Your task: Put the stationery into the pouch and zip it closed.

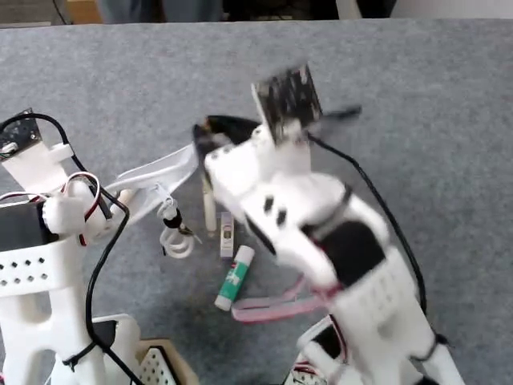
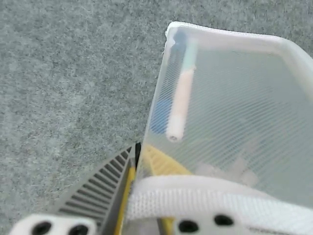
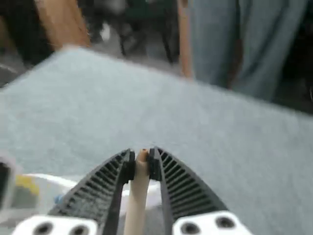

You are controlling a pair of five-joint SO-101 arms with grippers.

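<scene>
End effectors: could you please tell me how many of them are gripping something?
2. The left end effector clamps the edge of the pouch; the right end effector pinches a beige stick.

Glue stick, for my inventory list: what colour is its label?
Green; the glue stick shows best in the high view.

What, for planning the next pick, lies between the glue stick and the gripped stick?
High view: a small pale block lies between glue stick and cream stick.

Even light falls on a grey, carpet-like surface (image 1: pixel 449 96); wooden legs (image 3: pixel 61 22) (two of them) stand beyond its far edge.
</scene>
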